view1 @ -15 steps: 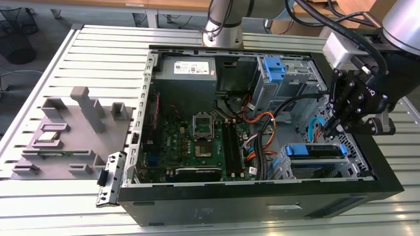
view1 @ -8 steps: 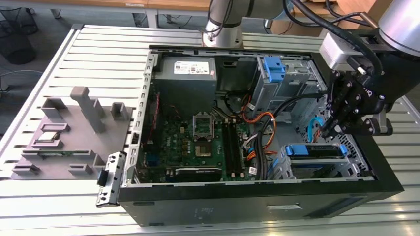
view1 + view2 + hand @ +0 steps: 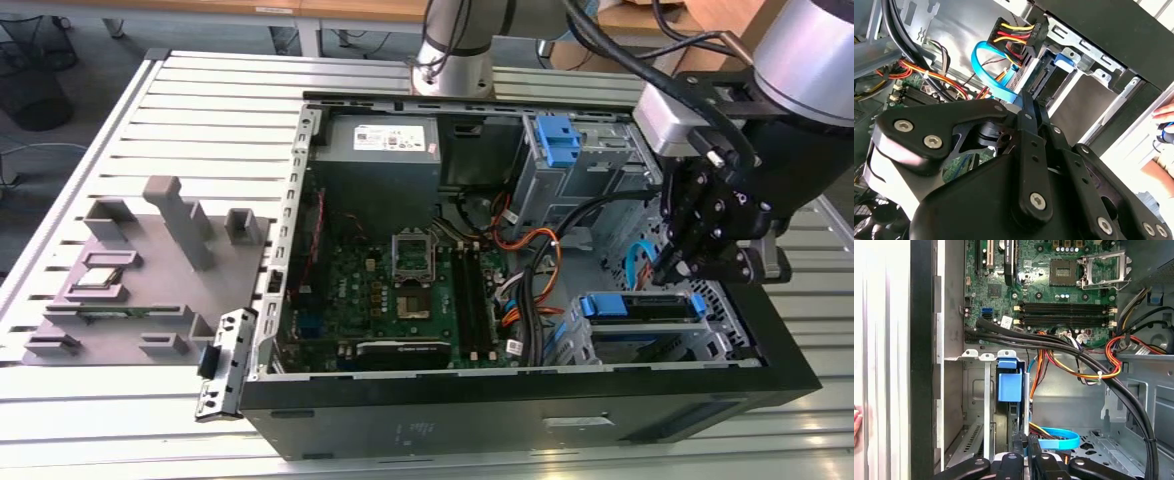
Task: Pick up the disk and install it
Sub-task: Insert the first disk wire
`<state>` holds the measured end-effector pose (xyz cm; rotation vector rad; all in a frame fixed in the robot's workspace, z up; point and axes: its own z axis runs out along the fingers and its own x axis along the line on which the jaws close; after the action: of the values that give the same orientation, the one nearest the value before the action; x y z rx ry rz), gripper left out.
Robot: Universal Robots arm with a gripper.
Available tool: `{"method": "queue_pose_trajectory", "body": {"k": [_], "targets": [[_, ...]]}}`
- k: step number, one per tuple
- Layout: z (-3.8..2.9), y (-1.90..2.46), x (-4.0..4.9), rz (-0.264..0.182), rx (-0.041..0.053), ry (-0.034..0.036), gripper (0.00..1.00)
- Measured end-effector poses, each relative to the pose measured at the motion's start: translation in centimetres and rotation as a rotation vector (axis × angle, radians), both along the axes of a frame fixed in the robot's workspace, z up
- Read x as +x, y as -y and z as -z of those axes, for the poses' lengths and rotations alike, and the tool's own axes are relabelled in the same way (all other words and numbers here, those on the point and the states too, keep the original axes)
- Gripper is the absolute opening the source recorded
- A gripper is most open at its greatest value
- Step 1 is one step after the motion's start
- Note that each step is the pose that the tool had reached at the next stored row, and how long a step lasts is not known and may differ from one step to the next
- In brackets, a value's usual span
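From the exterior view's left: a grey fixture (image 3: 134, 265) on the slatted table (image 3: 214, 110), well apart from the work. Next comes the open PC case (image 3: 534, 400) w/ motherboard (image 3: 400, 290) mid-case, then the gripper (image 3: 667, 272) over the near right corner. Its tips are almost together, w/ something thin gripped between them. The disk (image 3: 643, 306) lies just below it, already in its bay, blue rails showing. We judge this the seating step: we'd press straight along the rails, no tilt, and keep off the blue data cable (image 3: 1054, 442) and the wire bundle (image 3: 1074, 371) nearby.
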<state>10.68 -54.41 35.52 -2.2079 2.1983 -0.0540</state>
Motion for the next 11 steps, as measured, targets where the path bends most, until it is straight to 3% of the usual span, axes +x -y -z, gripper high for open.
{"method": "queue_pose_trajectory", "body": {"k": [11], "targets": [[0.53, 0.51, -0.77, -0.005, 0.004, 0.061, 0.16]]}}
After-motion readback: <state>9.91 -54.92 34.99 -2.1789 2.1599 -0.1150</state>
